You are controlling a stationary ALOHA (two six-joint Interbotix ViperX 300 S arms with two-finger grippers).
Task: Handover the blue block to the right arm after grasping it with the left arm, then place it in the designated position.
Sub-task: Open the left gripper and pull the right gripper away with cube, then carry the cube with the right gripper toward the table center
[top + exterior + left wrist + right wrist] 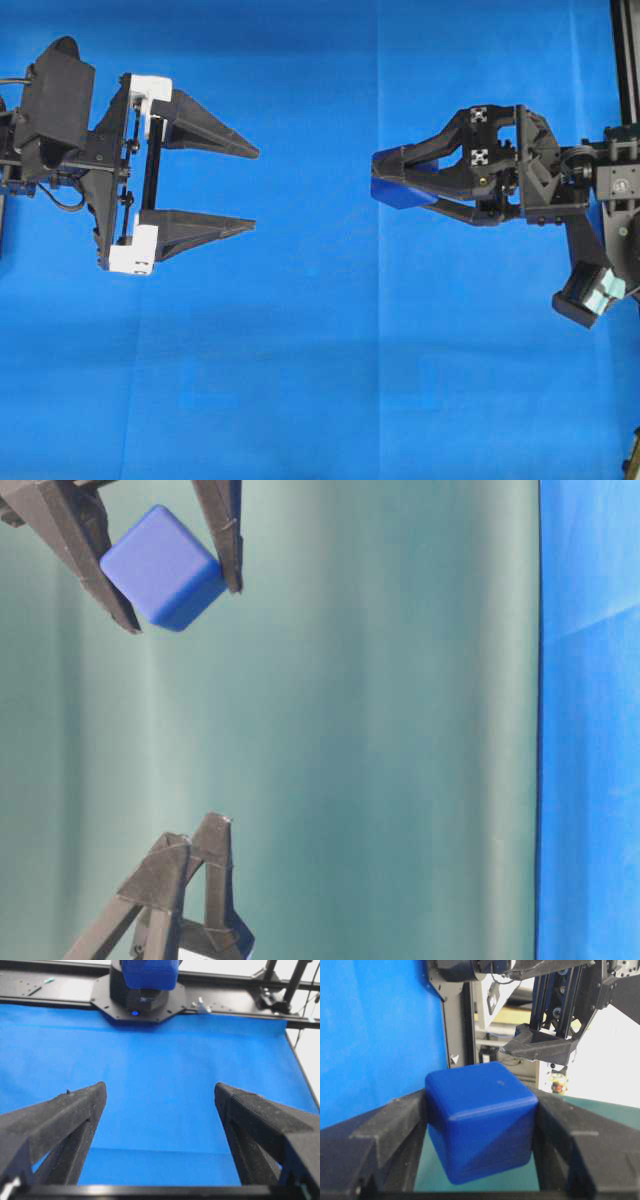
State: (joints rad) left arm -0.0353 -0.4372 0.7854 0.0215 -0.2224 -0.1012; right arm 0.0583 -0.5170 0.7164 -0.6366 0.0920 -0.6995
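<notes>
The right tool (385, 178) clenches the blue block (480, 1120) at its fingertips, aloft over the blue cloth (320, 380), ready for placing; the left tool (252, 188) stands released, well apart.

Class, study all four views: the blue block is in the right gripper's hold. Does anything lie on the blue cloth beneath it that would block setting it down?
Nothing visible does. The blue block sits clamped in the right gripper; the blue cloth shows nothing below it.
</notes>
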